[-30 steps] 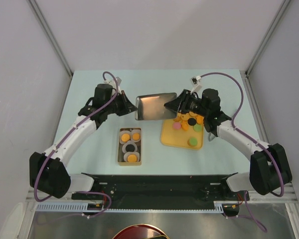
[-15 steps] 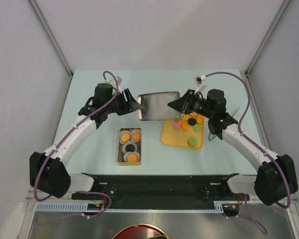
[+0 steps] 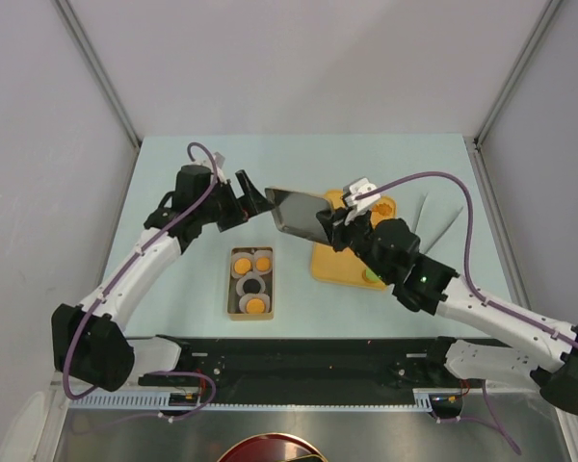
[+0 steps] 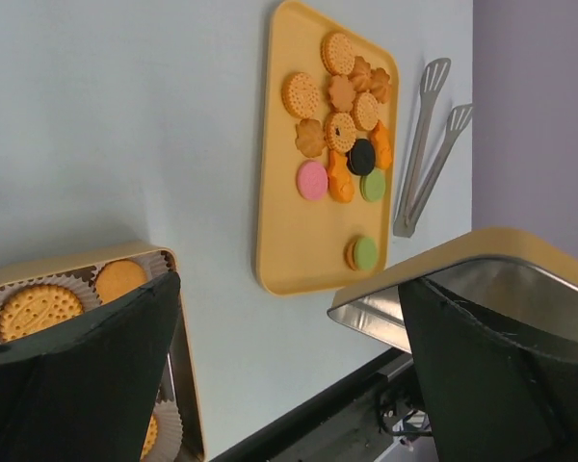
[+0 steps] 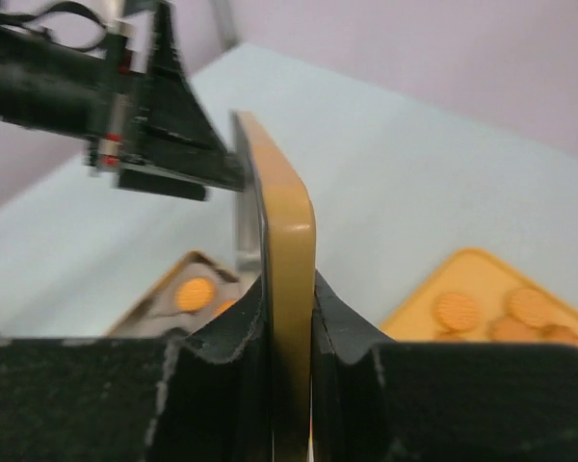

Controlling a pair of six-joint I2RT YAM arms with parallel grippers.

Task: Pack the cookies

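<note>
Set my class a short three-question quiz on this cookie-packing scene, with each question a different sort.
1. True or false: the left pincer is clamped on the lid.
2. What does the right pincer grip? A: the lid. B: the tin box. C: nothing.
3. Fill in: the tongs lie on the table, on the robot's ____ side of the tray that carries loose cookies.

Key: 1 false, its jaws stand open. 2 A. 3 right.
</note>
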